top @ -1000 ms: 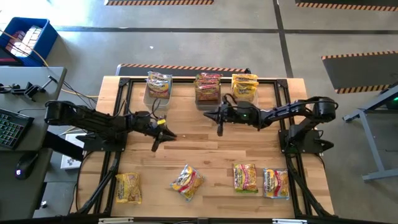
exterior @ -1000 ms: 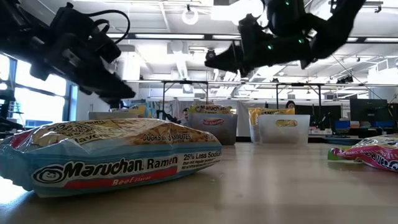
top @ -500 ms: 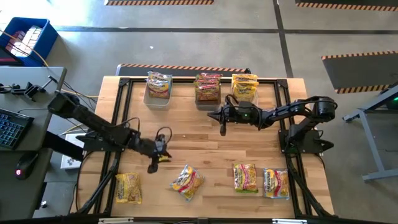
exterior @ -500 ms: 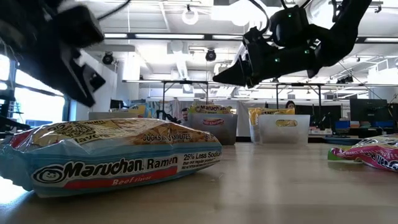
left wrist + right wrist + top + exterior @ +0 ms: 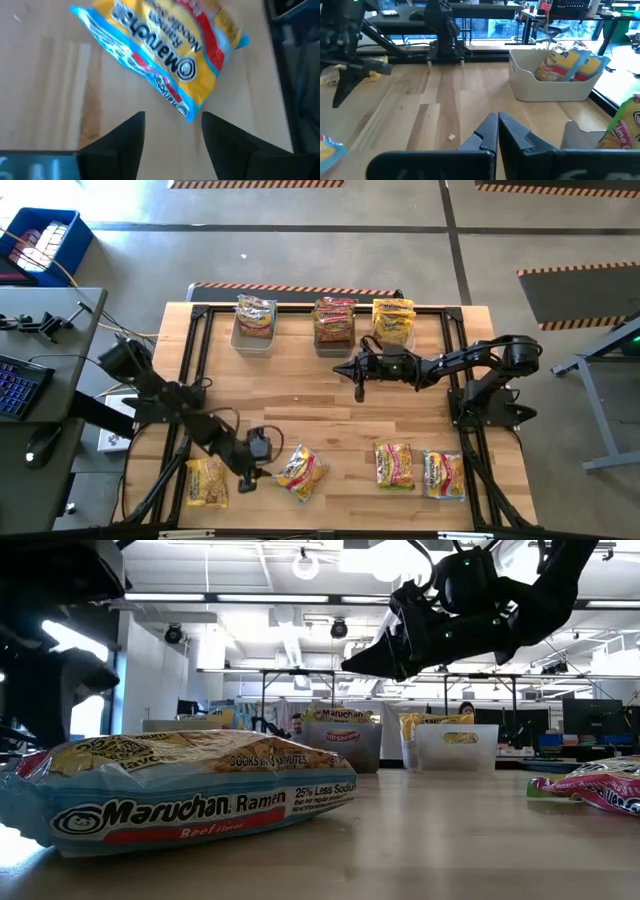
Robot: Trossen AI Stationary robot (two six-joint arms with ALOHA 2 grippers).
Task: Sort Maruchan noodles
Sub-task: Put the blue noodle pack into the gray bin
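Several yellow Maruchan noodle packets lie flat on the wooden table near its front edge: one at near left (image 5: 207,481), one beside it (image 5: 301,472), and two toward the right (image 5: 394,465) (image 5: 443,473). My left gripper (image 5: 243,478) stands open just right of the near-left packet. In the left wrist view (image 5: 172,117) the next packet to the right, yellow with a blue edge (image 5: 165,50), lies just ahead, one corner toward the gap between the fingertips, untouched. My right gripper (image 5: 360,391) hangs shut above the table's middle (image 5: 497,131), holding nothing.
Three tubs stand along the far edge, each with packets inside: left (image 5: 255,326), middle (image 5: 334,326), right (image 5: 393,321). A black frame (image 5: 196,360) runs along the table's sides. Bare wood lies between the tubs and the front row of packets.
My left gripper has swung from the table's middle left toward the near edge and gone down, ending beside the near-left packet. The packets have not moved.
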